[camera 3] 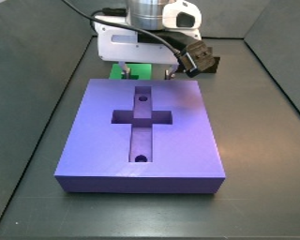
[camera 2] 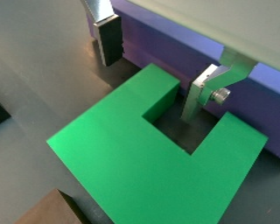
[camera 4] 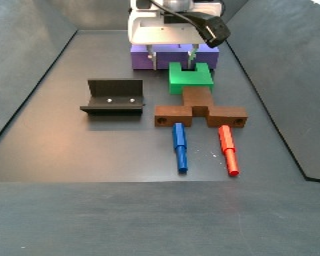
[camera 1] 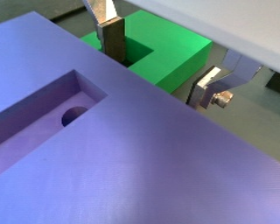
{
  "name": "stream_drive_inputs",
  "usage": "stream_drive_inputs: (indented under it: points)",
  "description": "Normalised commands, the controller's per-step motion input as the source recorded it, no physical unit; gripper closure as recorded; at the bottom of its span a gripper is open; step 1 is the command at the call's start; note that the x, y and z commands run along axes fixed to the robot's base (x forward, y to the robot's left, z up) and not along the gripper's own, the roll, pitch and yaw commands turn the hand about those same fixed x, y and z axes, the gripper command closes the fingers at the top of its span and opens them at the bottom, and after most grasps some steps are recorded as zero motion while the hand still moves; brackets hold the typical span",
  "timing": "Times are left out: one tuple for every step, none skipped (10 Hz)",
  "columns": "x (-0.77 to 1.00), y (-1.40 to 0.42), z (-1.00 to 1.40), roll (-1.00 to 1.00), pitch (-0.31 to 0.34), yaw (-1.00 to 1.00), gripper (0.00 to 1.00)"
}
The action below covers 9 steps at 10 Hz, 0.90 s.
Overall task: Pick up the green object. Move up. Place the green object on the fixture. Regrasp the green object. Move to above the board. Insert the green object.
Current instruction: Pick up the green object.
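The green object lies flat on the floor against the far edge of the board, and also shows in a wrist view and in both side views. My gripper is low over it and open. One finger sits in the square notch and the other outside one prong, with a gap left at the outer finger. The board's cross-shaped recess faces up. The fixture stands apart on the floor, away from the gripper.
A brown T-shaped block lies just in front of the green object. A blue peg and a red peg lie in front of it. Dark walls enclose the floor on the sides.
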Motion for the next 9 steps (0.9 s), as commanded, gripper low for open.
stream_drive_inputs:
  points:
    - [0.00,0.00,-0.17,-0.06,0.000,-0.03,0.00]
    - [0.00,0.00,-0.15,-0.05,0.000,0.00,0.00]
    - [0.00,0.00,-0.13,-0.05,0.000,-0.01,0.00]
    - [0.00,0.00,-0.08,-0.04,0.000,-0.01,0.00]
    - [0.00,0.00,0.00,0.00,0.000,0.00,0.00]
    - [0.00,0.00,0.00,0.00,0.000,0.00,1.00]
    - [0.00,0.00,0.00,0.00,0.000,0.00,1.00]
    - [0.00,0.00,0.00,0.00,0.000,0.00,1.00]
    - [0.00,0.00,0.00,0.00,0.000,0.00,1.00]
